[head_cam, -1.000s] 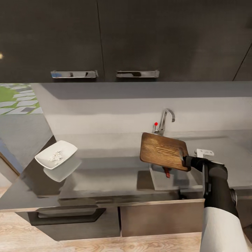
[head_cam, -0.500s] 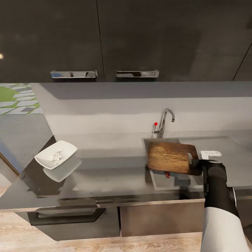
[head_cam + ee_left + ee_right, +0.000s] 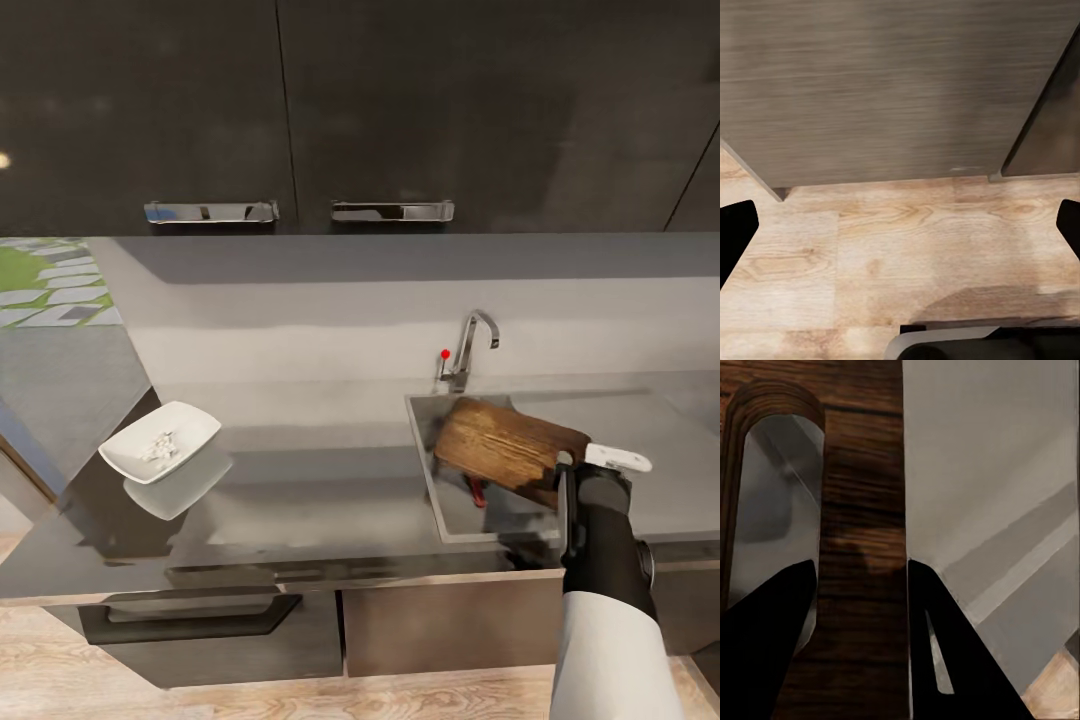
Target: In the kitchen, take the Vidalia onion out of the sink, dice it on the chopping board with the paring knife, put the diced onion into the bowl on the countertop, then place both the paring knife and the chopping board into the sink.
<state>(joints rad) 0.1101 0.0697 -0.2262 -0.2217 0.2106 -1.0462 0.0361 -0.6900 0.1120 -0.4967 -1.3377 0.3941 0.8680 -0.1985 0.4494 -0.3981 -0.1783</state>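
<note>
A dark brown wooden board [image 3: 505, 448] hangs tilted over the steel sink [image 3: 428, 470], its slotted handle end nearest the sink's right edge. A red-handled knife [image 3: 477, 490] lies in the sink, mostly hidden under the board. A white square bowl [image 3: 160, 441] holding pale diced onion [image 3: 157, 446] sits on the grey countertop [image 3: 300, 480], well left of the sink.

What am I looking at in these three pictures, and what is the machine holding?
This is a simulated two-armed robot in a kitchen. The big picture comes from its head camera; the other two sit near each gripper. The right gripper is shut on the chopping board by its slotted end, holding it tilted over the sink, where the paring knife already lies. On the countertop stands the bowl with pale diced bits. The left gripper hangs open above the wooden floor.
</note>
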